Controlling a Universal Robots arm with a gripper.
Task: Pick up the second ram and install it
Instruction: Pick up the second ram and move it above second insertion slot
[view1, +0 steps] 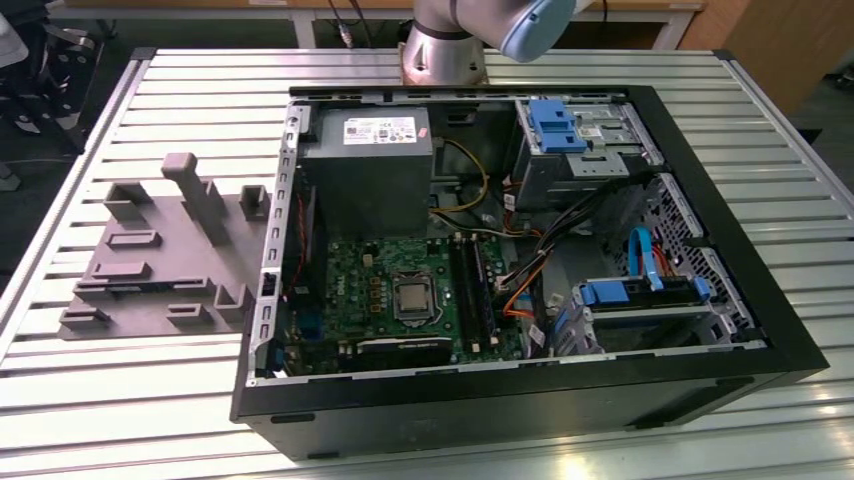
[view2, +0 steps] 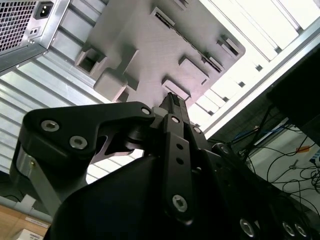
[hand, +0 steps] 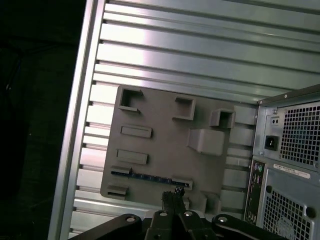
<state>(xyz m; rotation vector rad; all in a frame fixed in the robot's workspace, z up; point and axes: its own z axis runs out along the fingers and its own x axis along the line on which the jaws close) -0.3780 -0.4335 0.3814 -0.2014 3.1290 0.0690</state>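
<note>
gripper (hand: 173, 194) fingers together, nothing btwn, well away from second ram, apart | second ram (hand: 145, 176) sits in slot of grey holder (hand: 165, 125) | ext view: grey holder (view1: 147, 270) mid-left of frame, beside open PC case (view1: 747, 330) | on slatted table (view1: 174, 90)

Grey holder (hand: 165, 145); dark blue ram (hand: 145, 176); black hand (hand: 172, 192); green motherboard (view1: 367, 275).
</note>
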